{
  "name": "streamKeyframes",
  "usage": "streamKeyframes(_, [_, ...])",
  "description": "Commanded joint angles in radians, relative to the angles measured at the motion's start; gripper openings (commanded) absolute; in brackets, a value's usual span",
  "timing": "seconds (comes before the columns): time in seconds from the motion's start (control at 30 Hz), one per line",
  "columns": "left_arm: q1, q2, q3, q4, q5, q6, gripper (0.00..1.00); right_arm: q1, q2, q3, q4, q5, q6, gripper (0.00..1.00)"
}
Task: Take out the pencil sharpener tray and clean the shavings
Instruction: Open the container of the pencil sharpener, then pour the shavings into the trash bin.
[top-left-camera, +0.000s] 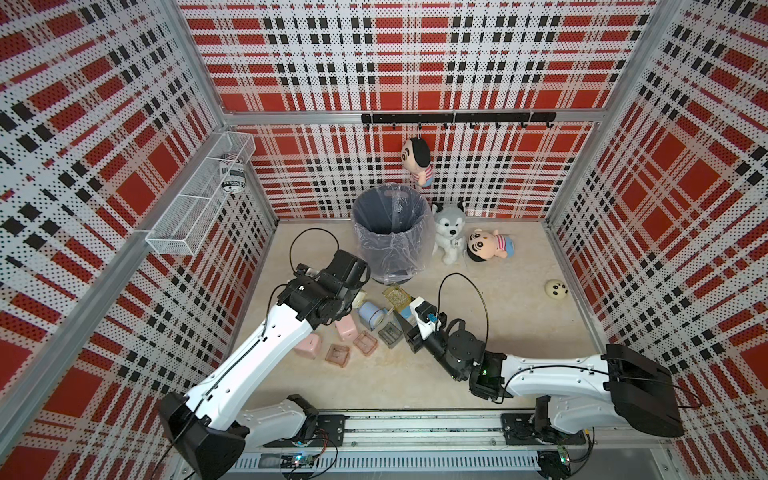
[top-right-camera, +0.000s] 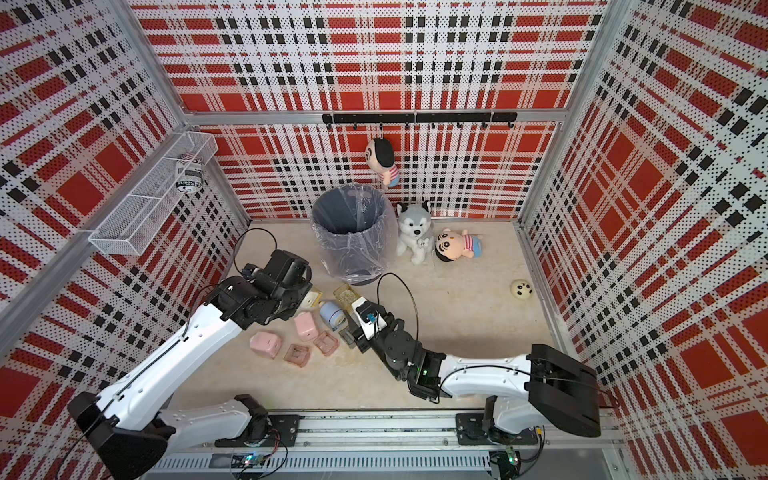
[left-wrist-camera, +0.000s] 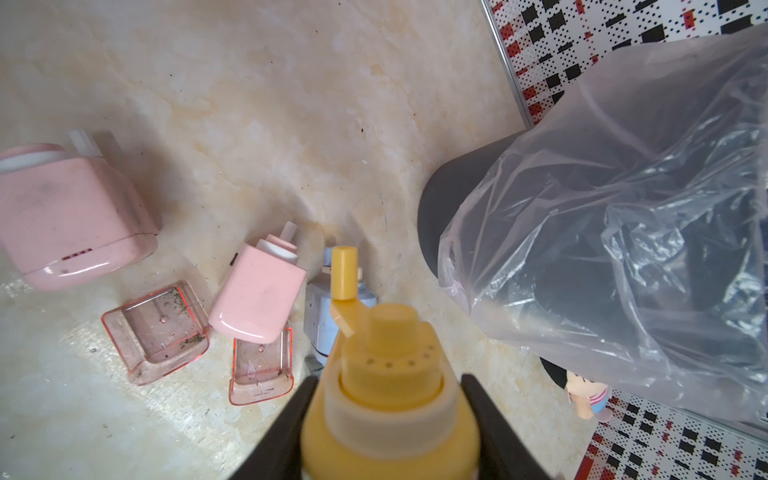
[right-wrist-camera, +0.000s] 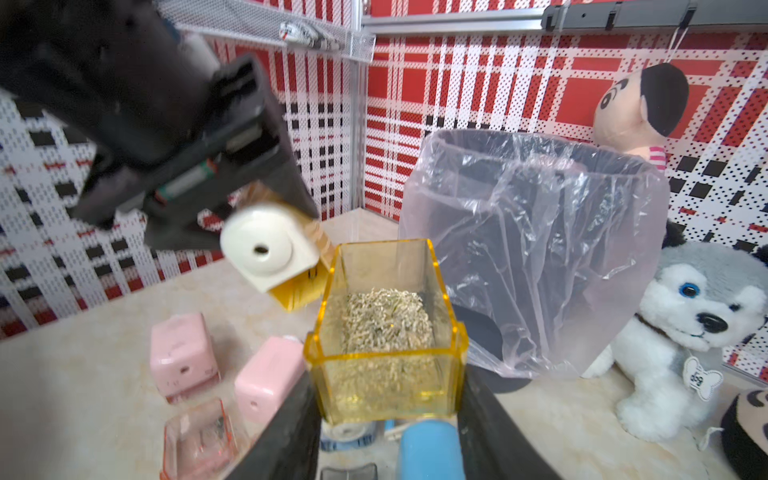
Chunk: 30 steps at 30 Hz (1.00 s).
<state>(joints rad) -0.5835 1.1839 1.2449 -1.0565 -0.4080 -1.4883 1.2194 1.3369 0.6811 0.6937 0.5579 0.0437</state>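
Note:
My left gripper (left-wrist-camera: 388, 382) is shut on a yellow pencil sharpener (left-wrist-camera: 390, 374), its crank handle pointing away from the wrist camera. In the right wrist view the same sharpener (right-wrist-camera: 274, 253) hangs above the table, cream front face showing. My right gripper (right-wrist-camera: 386, 386) is shut on the clear yellow tray (right-wrist-camera: 386, 332), out of the sharpener and just beside it, with pale shavings (right-wrist-camera: 384, 320) heaped inside. Both top views show the tray (top-left-camera: 397, 297) (top-right-camera: 347, 296) a short way in front of the grey bin (top-left-camera: 390, 232) lined with a clear bag.
On the table under the grippers lie two pink sharpeners (top-left-camera: 309, 347) (top-left-camera: 347, 326), two pink trays (top-left-camera: 337, 355) (top-left-camera: 365, 343), a blue sharpener (top-left-camera: 372, 316) and a grey tray (top-left-camera: 389, 333). A husky plush (top-left-camera: 449, 232), a doll (top-left-camera: 488, 245) and a small ball (top-left-camera: 557, 289) lie at the back right.

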Motion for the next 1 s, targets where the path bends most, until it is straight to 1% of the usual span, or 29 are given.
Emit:
streamKeyframes(0.0, [0.013,-0.036,-0.019,-0.012,-0.040,0.022,0.34,-0.026,-0.016,0.101,-0.152,0.014,0.145,0.43])
streamKeyframes(0.13, [0.019,-0.061,-0.037,-0.014,-0.049,0.027,0.34,-0.066,0.002,0.212,-0.252,-0.017,0.278,0.43])
streamKeyframes(0.3, [0.020,-0.101,-0.064,-0.018,-0.064,0.023,0.34,-0.138,0.023,0.336,-0.338,-0.064,0.487,0.45])
streamKeyframes(0.4, [0.020,-0.118,-0.076,-0.020,-0.068,0.022,0.34,-0.196,0.046,0.408,-0.356,-0.136,0.635,0.46])
streamKeyframes(0.53, [0.020,-0.133,-0.083,-0.020,-0.066,0.025,0.34,-0.269,0.122,0.536,-0.401,-0.230,0.799,0.46])
streamKeyframes(0.63, [0.018,-0.143,-0.089,-0.020,-0.063,0.028,0.34,-0.302,0.193,0.638,-0.442,-0.266,0.887,0.46])
streamKeyframes(0.87, [-0.004,-0.173,-0.119,-0.013,-0.060,0.024,0.34,-0.345,0.351,0.842,-0.507,-0.345,1.099,0.44])
streamKeyframes(0.97, [-0.029,-0.178,-0.134,-0.011,-0.063,0.018,0.34,-0.347,0.411,0.922,-0.563,-0.346,1.209,0.44])
